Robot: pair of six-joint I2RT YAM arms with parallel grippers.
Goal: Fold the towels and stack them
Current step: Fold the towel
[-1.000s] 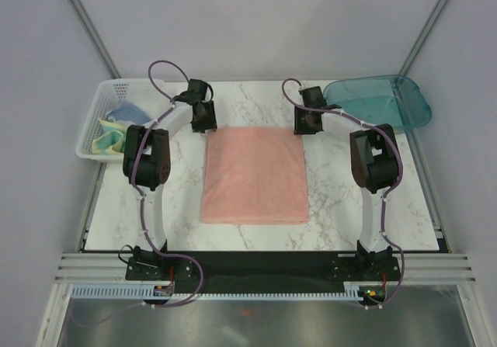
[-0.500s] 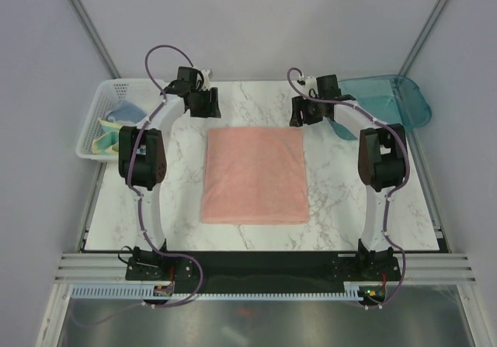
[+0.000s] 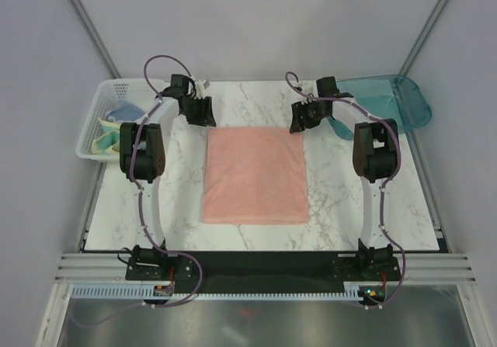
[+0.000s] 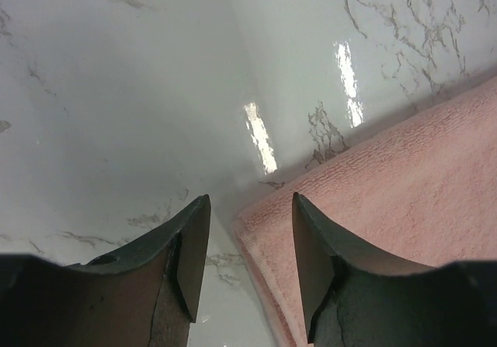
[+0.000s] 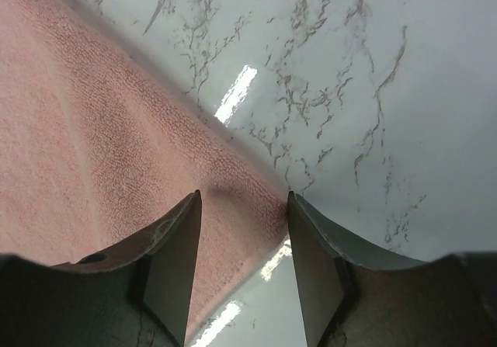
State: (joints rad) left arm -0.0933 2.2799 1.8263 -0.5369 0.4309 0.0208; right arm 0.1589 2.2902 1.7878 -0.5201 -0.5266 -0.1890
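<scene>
The salmon-pink towel lies flat and folded in the middle of the marble table. My left gripper hovers at its far left corner, open; in the left wrist view the towel's corner sits between the spread fingers of that gripper, ungripped. My right gripper hovers at the far right corner, also open. The right wrist view shows the towel's corner between the parted fingers of this gripper. A pale-yellow towel and a grey-blue towel lie in the basket.
A white slatted basket stands off the table's far left corner. A teal translucent tray sits at the far right, just behind the right arm. Grey walls close the cell on three sides.
Both grippers pulled back from the pink towel's far edge with jaws spreading, then returned to its two far corners. The towel has stayed flat in place.
</scene>
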